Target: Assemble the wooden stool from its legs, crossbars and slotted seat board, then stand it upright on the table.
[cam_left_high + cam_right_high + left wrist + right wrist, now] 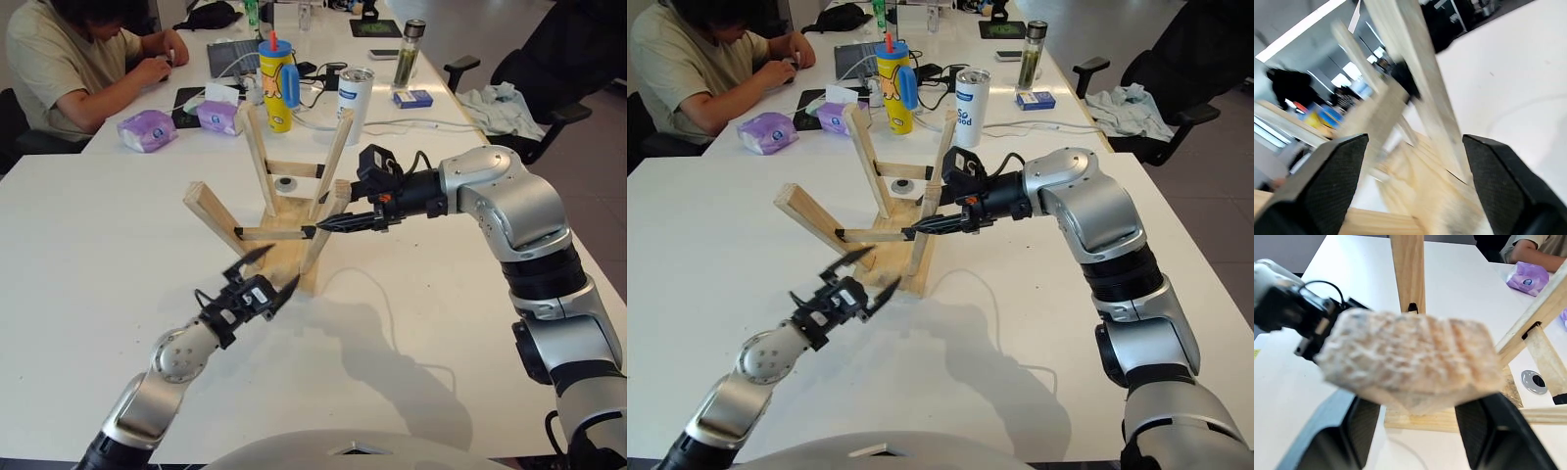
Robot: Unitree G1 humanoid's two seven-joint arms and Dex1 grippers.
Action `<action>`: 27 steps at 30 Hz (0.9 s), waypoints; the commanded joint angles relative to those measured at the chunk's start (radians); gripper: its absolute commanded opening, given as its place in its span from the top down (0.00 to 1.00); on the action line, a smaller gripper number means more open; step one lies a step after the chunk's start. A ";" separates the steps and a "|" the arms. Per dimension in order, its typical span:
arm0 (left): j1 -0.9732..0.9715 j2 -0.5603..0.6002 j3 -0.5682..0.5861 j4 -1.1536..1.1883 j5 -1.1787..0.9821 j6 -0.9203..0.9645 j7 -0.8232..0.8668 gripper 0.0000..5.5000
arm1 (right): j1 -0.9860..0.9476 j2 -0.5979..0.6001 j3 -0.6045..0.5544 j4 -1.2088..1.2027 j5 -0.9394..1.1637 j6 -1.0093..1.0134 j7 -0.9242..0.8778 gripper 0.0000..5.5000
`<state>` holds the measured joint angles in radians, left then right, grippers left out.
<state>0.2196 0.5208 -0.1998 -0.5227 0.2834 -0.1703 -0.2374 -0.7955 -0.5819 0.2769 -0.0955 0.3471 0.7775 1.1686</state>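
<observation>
- Stool (282,233) was seen near the middle of the table (88,284), upside down: seat board (279,262) on the tabletop, legs (257,157) pointing up and splayed.
- Legs, crossbars (294,168) and seat board appeared joined; assembly was judged mostly done, though joint seating could not be confirmed.
- Right gripper (328,224) was clamped on the leg nearest the right edge, fingers (1359,428) on either side of the wood.
- Left gripper (271,274) was held at the seat board's near corner, fingers spread wide in front of the stool and gripping nothing.
- Left to do: the stool had yet to be turned over and stood upright.
</observation>
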 commanded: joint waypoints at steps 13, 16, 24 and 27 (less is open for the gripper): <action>-0.277 -0.067 -0.250 0.364 0.617 0.331 -0.230 0.35 | 0.028 0.049 0.122 0.124 -0.054 -0.004 -0.082 0.62; -0.272 -0.094 -0.210 0.347 0.541 0.323 -0.193 0.35 | 0.021 0.053 0.128 0.142 -0.056 -0.021 -0.084 0.62; -0.552 -0.248 0.067 0.030 0.386 0.356 0.034 0.35 | 0.016 0.052 0.133 0.159 -0.047 -0.057 -0.064 0.62; -0.497 -0.243 0.040 0.044 0.386 0.342 0.031 0.35 | 0.025 0.051 0.136 0.157 -0.044 -0.058 -0.064 0.62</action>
<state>-0.3545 0.2771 -0.1202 -0.5193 0.6695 0.1712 -0.1840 -0.8402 -0.5297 0.3348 0.0255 0.3588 0.6853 1.1075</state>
